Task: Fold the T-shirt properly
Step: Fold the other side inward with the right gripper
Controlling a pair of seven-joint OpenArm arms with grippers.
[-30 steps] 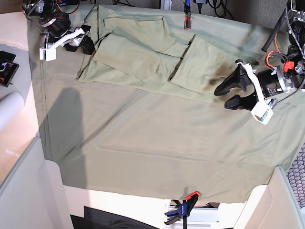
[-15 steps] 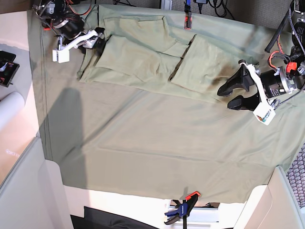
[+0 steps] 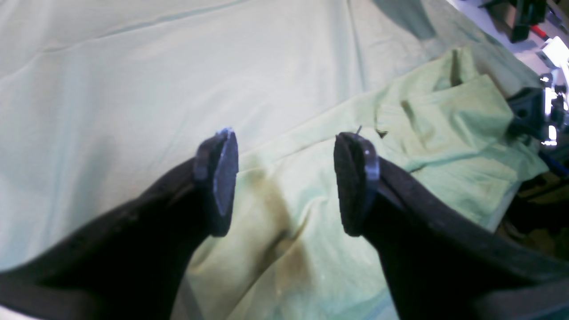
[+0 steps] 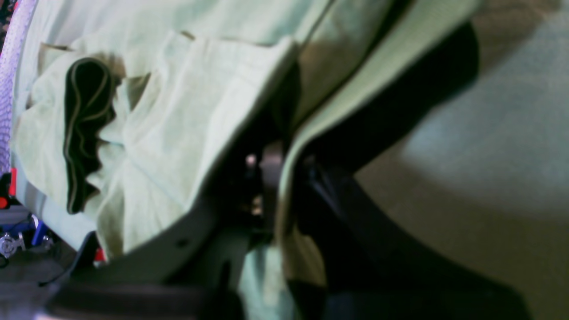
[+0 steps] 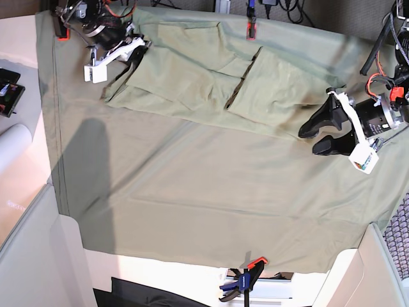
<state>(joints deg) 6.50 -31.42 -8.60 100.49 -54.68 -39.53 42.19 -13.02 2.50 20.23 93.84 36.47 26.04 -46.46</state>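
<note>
Item: T-shirt (image 5: 192, 73), pale sage-green. Lies partly folded at the far side of the counter, on a larger cloth sheet (image 5: 211, 198) of the same colour; one sleeve end points toward the orange clamp (image 5: 251, 27) at the sheet's far edge.

Item: right end effector (image 5: 131, 54). Sits at the T-shirt's corner farthest from the left end effector. In the right wrist view the fingers are closed on a fold of T-shirt fabric (image 4: 249, 111), with cloth running between them.

Item: left end effector (image 5: 314, 136). Hangs just beside the T-shirt's opposite edge, jaws wide apart, holding nothing. In the left wrist view the two pads (image 3: 220, 178) straddle T-shirt fabric that bears a darker patch; whether they touch the cloth cannot be told.

Step in hand, as judged: drawing one end of the T-shirt inward with the right end effector alone.

Handling notes, as judged:
- Lower the left end effector onto the T-shirt edge only; the sheet beneath matches in colour and could be pinched along with it.
- Close on a hem, not loose mid-panel cloth.
- Lift both ends level, so the existing fold near the clamp does not spill open.
- Keep the right grip firm; soft cotton slips easily.
</note>
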